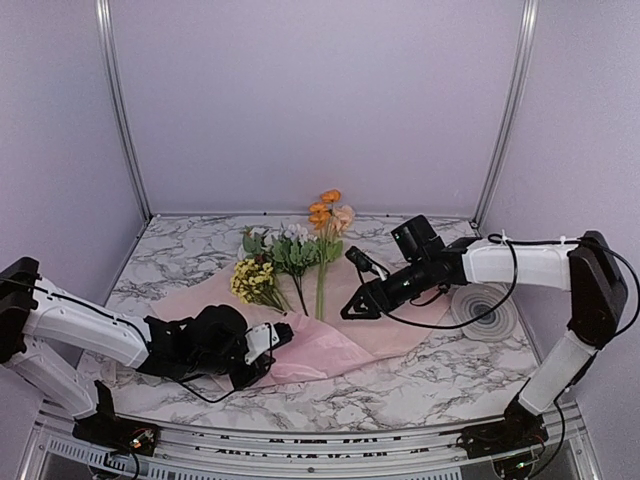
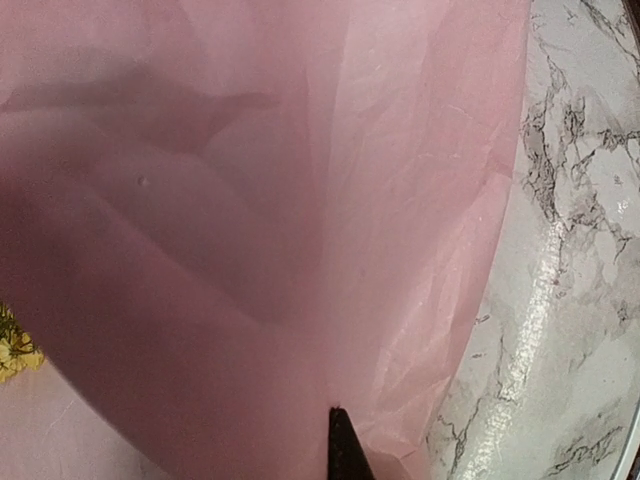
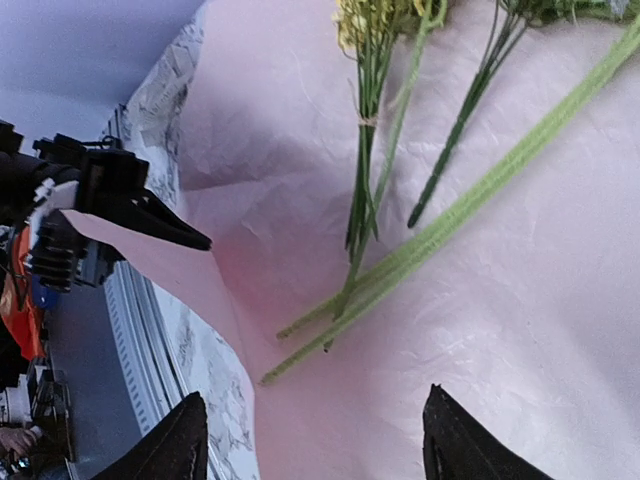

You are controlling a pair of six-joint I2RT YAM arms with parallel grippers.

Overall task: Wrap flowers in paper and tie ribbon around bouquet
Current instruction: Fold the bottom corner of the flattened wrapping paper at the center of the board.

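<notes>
The flowers (image 1: 295, 252) lie on the pink paper (image 1: 395, 320) at mid-table, heads toward the back, and their green stems (image 3: 400, 255) cross the sheet loosely. My left gripper (image 1: 285, 333) is shut on the paper's near edge and holds a flap of it lifted. In the left wrist view the paper (image 2: 250, 230) fills the frame, with one dark fingertip (image 2: 346, 450) against it. My right gripper (image 1: 350, 311) hovers open over the sheet just beyond the stem ends, its fingertips (image 3: 470, 450) wide apart with nothing between them. The ribbon is out of view.
A round pale disc (image 1: 485, 311) lies on the marble table (image 1: 430, 375) under the right arm. Grey walls with metal posts (image 1: 125, 130) close in the back and sides. A metal rail (image 1: 300, 440) runs along the near edge.
</notes>
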